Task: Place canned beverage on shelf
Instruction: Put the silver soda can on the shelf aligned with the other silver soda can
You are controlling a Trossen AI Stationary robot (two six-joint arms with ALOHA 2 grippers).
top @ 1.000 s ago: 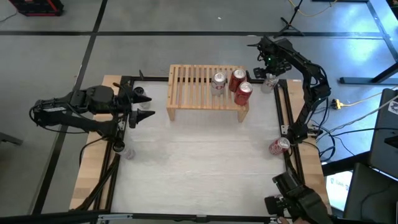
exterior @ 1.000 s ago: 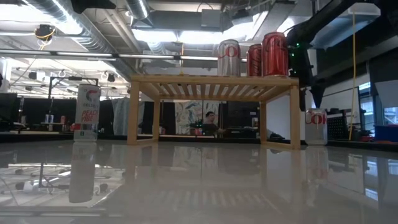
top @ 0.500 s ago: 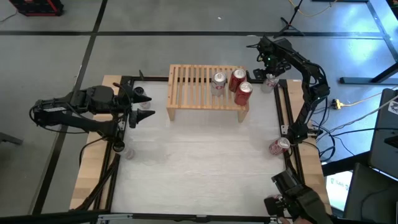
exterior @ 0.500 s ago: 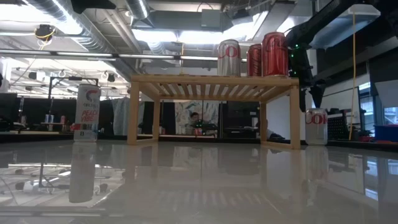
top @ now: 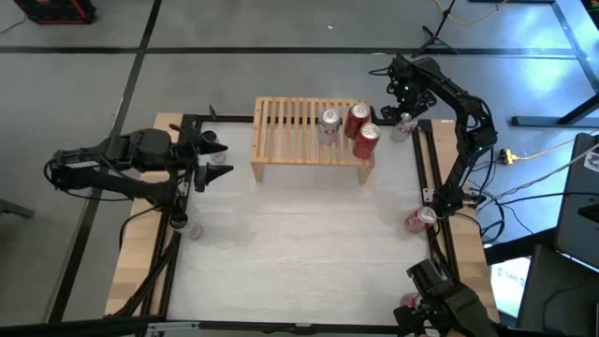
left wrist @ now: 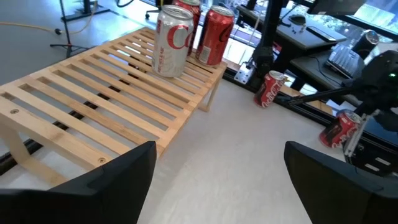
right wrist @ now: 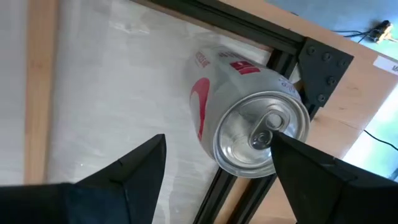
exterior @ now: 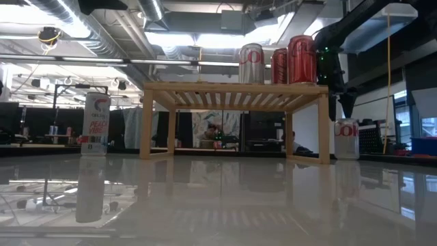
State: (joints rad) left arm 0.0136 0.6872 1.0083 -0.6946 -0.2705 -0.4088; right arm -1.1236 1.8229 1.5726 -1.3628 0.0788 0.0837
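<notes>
The light-wood shelf (top: 309, 140) stands at the table's far middle on its two side legs. A silver can (top: 328, 124) and two red cans (top: 361, 129) stand upright on the right part of its slatted top. A silver-and-red can (right wrist: 249, 118) stands upright on the table at the far right corner, beside the shelf's right leg (exterior: 346, 139). My right gripper (right wrist: 217, 168) is open just above this can and points down, with one finger over its top and the other off to its side. My left gripper (top: 213, 161) is open and empty, left of the shelf.
A white-and-red can (exterior: 96, 123) stands near the table's left edge (top: 192, 227). A red can (top: 420, 220) stands by the right arm's base. Black frame rails (top: 427, 159) edge the table. A dark device (top: 440, 304) with a red can (left wrist: 341, 127) is at the near right corner.
The dark device at the near right corner has shifted a little. The right gripper has shifted and turned a little. The left gripper and all cans stay as they were.
</notes>
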